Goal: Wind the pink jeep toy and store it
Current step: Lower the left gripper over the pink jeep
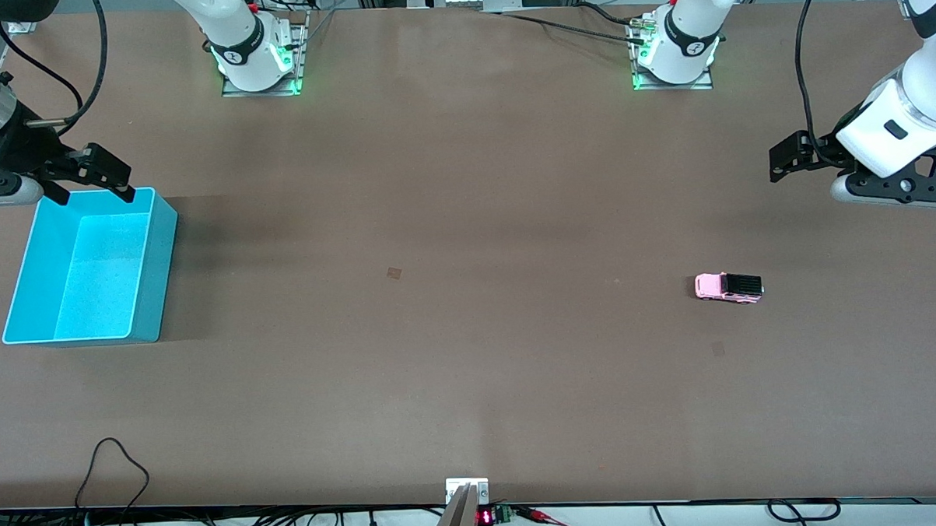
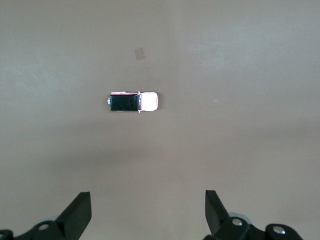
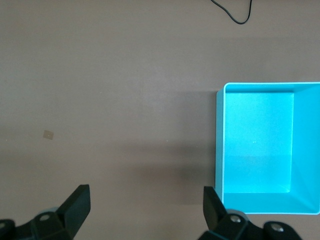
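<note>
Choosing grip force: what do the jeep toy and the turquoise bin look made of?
Pink jeep toy: probably moulded plastic, with smooth pink body and black ribbed roof. Turquoise bin: likely plastic too, with thin uniform walls, a faint sheen and a slightly grainy floor.

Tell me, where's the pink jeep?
In the front view the jeep sits alone on the table toward the left arm's end, nearer the camera than the open left gripper, well away from the bin.

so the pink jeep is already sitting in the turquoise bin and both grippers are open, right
Not quite: the pink jeep toy sits on the bare table toward the left arm's end; the turquoise bin holds nothing, as the front view shows. The left gripper and right gripper are open.
</note>
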Motion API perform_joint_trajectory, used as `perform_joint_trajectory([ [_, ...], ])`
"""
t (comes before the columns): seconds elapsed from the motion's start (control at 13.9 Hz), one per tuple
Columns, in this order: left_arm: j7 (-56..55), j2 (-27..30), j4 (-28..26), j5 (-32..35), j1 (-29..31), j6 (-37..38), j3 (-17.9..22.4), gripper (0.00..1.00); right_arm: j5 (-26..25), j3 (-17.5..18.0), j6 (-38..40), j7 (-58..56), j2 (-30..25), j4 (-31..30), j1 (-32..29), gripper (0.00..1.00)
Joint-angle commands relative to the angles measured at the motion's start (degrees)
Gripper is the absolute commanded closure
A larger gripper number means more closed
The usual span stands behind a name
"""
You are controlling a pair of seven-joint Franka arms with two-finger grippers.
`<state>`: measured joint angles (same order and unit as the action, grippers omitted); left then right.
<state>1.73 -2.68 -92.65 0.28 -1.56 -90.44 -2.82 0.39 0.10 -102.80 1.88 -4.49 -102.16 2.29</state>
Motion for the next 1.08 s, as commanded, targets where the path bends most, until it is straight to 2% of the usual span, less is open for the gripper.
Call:
perform_joint_trajectory([
  [0.0,0.8,-0.8,1.9,-0.9,0.4,1.6,0.1,0.00,-0.8,0.6,0.1,0.6,-0.2,0.2,-0.2,0.00],
  [0.5,0.7,-0.8,1.8,-0.9,0.2,2.0,0.1,0.00,-0.8,0.6,-1.2,0.8,0.0,0.3,0.1,0.00],
  [0.86,1.5,-3.6,1.6,-0.9,0.2,9.8,0.1,0.00,-0.9,0.5,-1.1,0.6,-0.2,0.5,0.7,0.00],
  [1.0,6.1,-5.1,1.4,-0.5,0.8,10.0,0.1,0.00,-0.9,0.6,-1.2,0.7,-0.2,0.5,1.0,0.00],
])
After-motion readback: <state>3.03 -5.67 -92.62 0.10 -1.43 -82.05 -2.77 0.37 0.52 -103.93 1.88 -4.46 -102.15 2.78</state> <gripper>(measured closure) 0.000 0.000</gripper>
